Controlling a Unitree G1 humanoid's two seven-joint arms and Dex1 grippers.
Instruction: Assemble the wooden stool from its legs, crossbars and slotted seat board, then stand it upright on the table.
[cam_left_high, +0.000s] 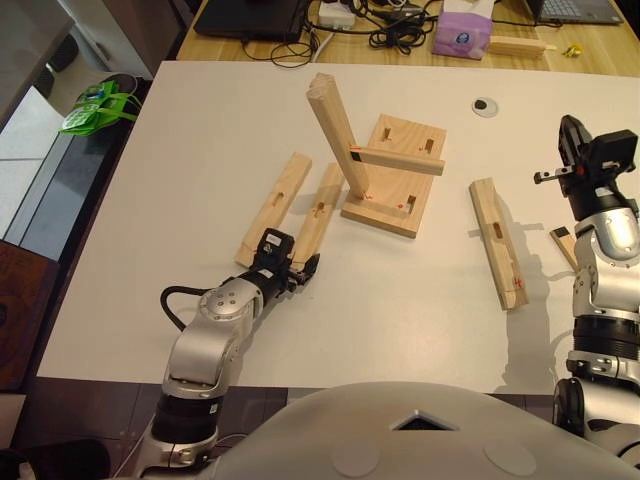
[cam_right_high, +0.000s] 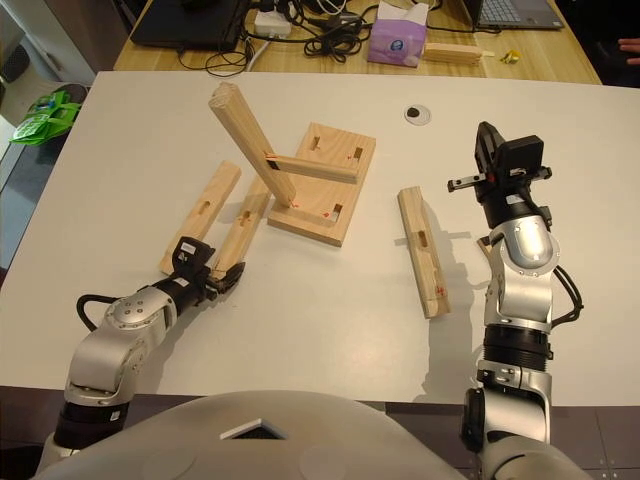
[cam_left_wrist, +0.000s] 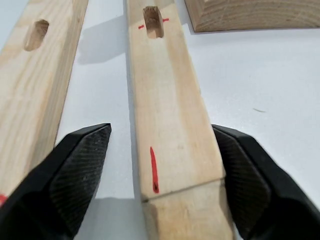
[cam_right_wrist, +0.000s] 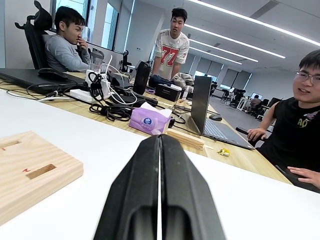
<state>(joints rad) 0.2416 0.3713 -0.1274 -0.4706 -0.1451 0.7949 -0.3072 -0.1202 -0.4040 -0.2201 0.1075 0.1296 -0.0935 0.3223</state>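
Pale wood parts lie on a white desk (cam_left_high: 150, 250). Nearest, not far in from the near edge, the left hand (cam_left_wrist: 160, 132) sits low. Its fingers (cam_left_wrist: 80, 170) are spread wide on either side of the near end of a leg (cam_left_wrist: 170, 100), and only the right pad touches the wood. That leg lies flat with its slot facing up, and its far half passes just beside the seat board (cam_left_high: 405, 215). A second leg (cam_left_high: 275, 208) lies close on its left, nearly parallel, with a narrow strip of desk between them. Left of this pair the desk is bare out to its left edge.

The seat board lies flat near the desk's middle. A third leg (cam_left_high: 335, 125) stands at the board's near left corner, tilted toward the far left. A crossbar (cam_left_high: 405, 162) juts from this leg's side to the right, over the board.

Right of the board, past a gap of bare desk, a fourth leg (cam_left_high: 497, 242) lies flat. Close to the right edge, a short wood piece (cam_left_high: 562, 245) is partly hidden by the right arm. The right hand (cam_right_wrist: 160, 145) is held up above that edge, well apart from every part, its fingers pressed together on nothing.

Farther off, a small white disc with a black spot (cam_left_high: 484, 105) lies alone near the far edge. Beyond that edge a second desk (cam_left_high: 600, 45) carries cables (cam_left_high: 395, 25), a tissue pack (cam_left_high: 462, 30) and a wood bar (cam_left_high: 515, 45).
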